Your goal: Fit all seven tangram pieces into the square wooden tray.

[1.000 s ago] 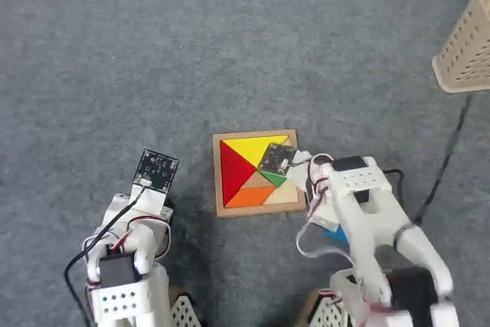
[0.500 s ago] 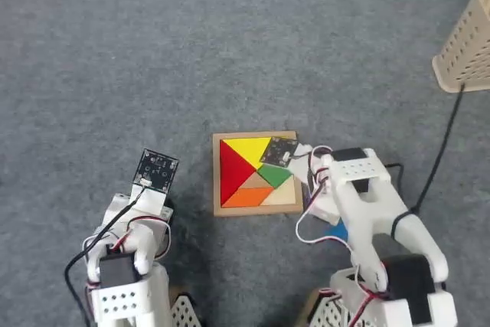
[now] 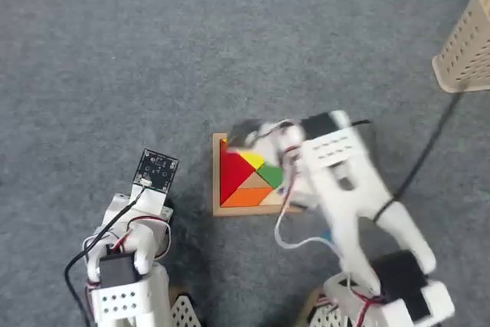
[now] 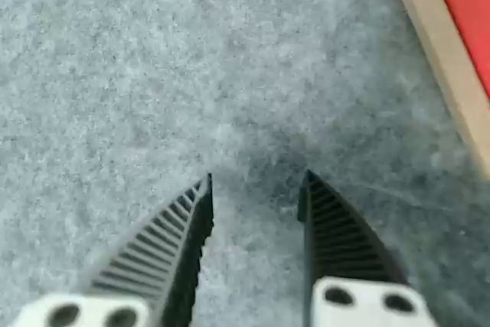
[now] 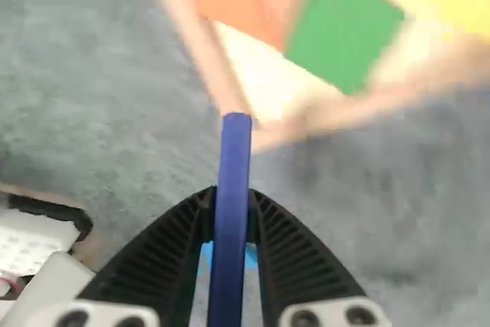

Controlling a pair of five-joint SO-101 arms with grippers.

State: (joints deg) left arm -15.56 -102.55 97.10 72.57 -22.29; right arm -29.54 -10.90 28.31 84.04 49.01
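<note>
Right wrist view: right end effector (image 5: 232, 197) pinches thin blue tangram piece (image 5: 235, 143) edge-on, tip near a corner of square wooden tray (image 5: 191, 28). High view: tray holds red piece (image 3: 232, 172), yellow piece (image 3: 250, 158), green piece (image 3: 269, 174), orange piece (image 3: 246, 197). Left end effector (image 4: 256, 189) spread, low over grey carpeted surface (image 4: 115, 74), beside tray edge.

tray (image 3: 217, 181) x1 | tangram piece (image 3: 232, 175) x7 | arm (image 3: 126, 262) x2 | basket (image 3: 467, 44) x1

high view looks down; wrists close, seemingly sharing tray (image 3: 217, 181)
</note>
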